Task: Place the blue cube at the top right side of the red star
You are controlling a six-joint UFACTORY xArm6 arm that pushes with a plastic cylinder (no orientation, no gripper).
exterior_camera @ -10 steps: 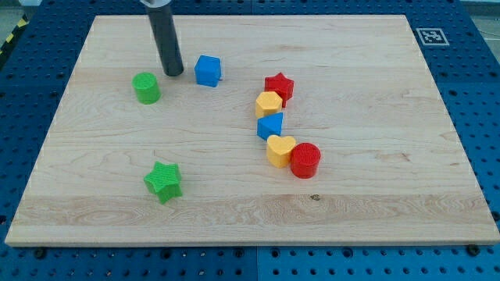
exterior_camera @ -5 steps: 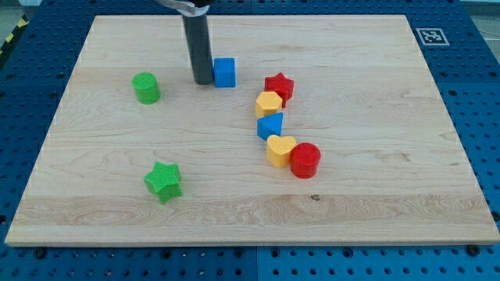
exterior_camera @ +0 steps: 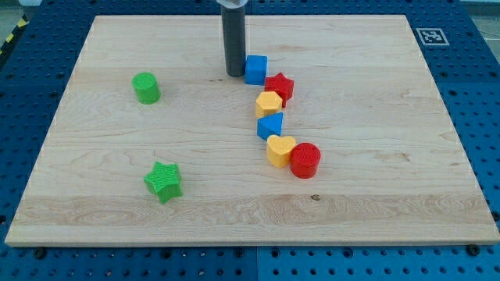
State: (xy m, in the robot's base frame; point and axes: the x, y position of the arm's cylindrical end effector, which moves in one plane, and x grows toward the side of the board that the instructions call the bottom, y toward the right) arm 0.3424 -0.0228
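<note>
The blue cube (exterior_camera: 255, 69) sits near the top middle of the wooden board (exterior_camera: 375, 172), just up and left of the red star (exterior_camera: 278, 86), close to or touching it. My tip (exterior_camera: 234, 74) stands right against the blue cube's left side. The rod rises from there to the view's top edge.
Below the red star a column runs downward: a yellow hexagon-like block (exterior_camera: 269, 104), a second blue block (exterior_camera: 270, 125), a yellow heart (exterior_camera: 280, 150) and a red cylinder (exterior_camera: 305, 160). A green cylinder (exterior_camera: 146, 87) stands at the left, a green star (exterior_camera: 164, 181) at the lower left.
My tip has moved to the right, pushing the blue cube rightward from near the green cylinder up to the red star. The other blocks have not moved.
</note>
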